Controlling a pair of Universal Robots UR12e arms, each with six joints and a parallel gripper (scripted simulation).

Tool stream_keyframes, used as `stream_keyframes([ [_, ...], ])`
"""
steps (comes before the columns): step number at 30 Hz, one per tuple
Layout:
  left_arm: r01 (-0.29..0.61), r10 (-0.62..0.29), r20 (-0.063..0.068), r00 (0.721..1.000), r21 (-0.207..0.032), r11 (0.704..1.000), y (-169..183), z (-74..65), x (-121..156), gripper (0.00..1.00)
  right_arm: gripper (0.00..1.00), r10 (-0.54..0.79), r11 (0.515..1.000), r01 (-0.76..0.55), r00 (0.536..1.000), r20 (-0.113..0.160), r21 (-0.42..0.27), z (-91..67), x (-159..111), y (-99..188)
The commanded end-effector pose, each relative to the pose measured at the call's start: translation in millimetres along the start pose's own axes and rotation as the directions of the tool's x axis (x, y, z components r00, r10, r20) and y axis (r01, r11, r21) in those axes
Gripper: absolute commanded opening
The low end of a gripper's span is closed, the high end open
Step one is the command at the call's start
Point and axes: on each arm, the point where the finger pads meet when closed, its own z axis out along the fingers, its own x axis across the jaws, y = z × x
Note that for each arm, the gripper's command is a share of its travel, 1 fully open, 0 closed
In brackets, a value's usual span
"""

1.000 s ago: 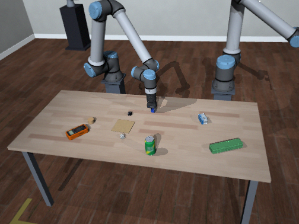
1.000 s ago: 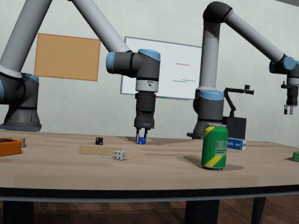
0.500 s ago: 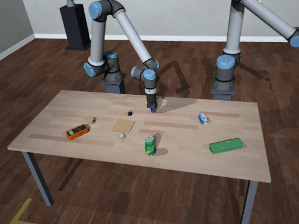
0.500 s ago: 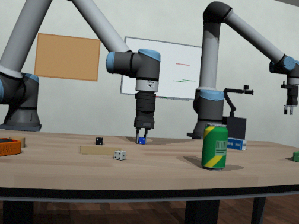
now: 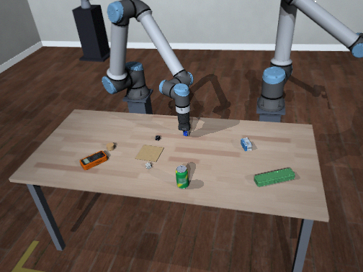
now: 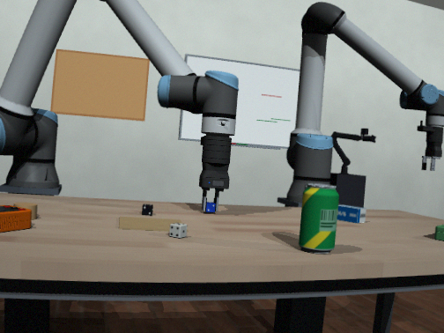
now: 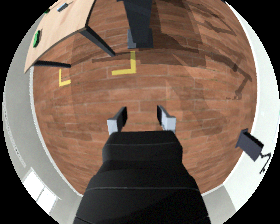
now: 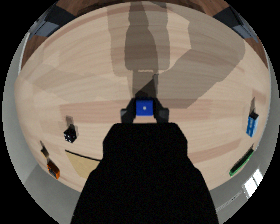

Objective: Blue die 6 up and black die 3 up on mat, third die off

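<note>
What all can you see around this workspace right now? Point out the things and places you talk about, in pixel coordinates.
Blue die [image 5: 186,134] [image 6: 210,207] [image 8: 144,108]: one, blue, between right gripper's fingers
Black die [image 5: 158,137] [image 6: 147,210] [image 8: 70,134]: one, black, behind mat
White die [image 5: 148,165] [image 6: 178,231]: one, white, before mat
Mat [image 5: 150,153] [image 6: 145,223] [image 8: 85,166]: one, tan, on table
Can [image 5: 182,178] [image 6: 318,219]: one, green-yellow, table front
Small box [image 5: 246,144] [image 6: 351,213] [image 8: 252,126]: one, blue-white, table
Long block [image 5: 274,178] [image 6: 440,233] [image 7: 36,39] [image 8: 241,161]: one, green, table
Multimeter [image 5: 93,160] [image 6: 15,218] [image 8: 53,169]: one, orange, table
Right gripper [image 5: 185,134] [image 6: 210,210] [image 8: 144,111]: black, closed on blue die
Left gripper [image 6: 428,169] [image 7: 142,112]: dark, open

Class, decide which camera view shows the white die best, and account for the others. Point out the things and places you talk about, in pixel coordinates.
Exterior: the white die [image 5: 148,165] [image 6: 178,230] appears largest, pips readable. Top shows it small beside the mat [image 5: 150,153] [image 6: 145,223] [image 8: 84,164]; neither wrist view shows it.
</note>
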Motion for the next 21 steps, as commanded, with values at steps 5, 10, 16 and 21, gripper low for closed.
stream_keyframes([
  [5,0.0,0.0,0.0,1.0,-0.002,1.0,0.6,-0.8,-0.2,1.0,0.49,0.0,1.0,0.0,1.0,-0.002,-0.001,-36.6,0.9,0.6],
  [10,0.0,0.0,0.0,1.0,-0.002,1.0,0.6,-0.8,-0.2,1.0,0.49,0.0,1.0,0.0,1.0,-0.002,-0.001,-74.3,0.8,0.5],
  [16,0.0,0.0,0.0,1.0,-0.002,1.0,0.6,-0.8,-0.2,1.0,0.49,0.0,1.0,0.0,1.0,-0.002,-0.001,-95.3,0.8,0.5],
  [21,0.0,0.0,0.0,1.0,-0.002,1.0,0.6,-0.8,-0.2,1.0,0.49,0.0,1.0,0.0,1.0,-0.002,-0.001,-95.9,0.8,0.5],
])
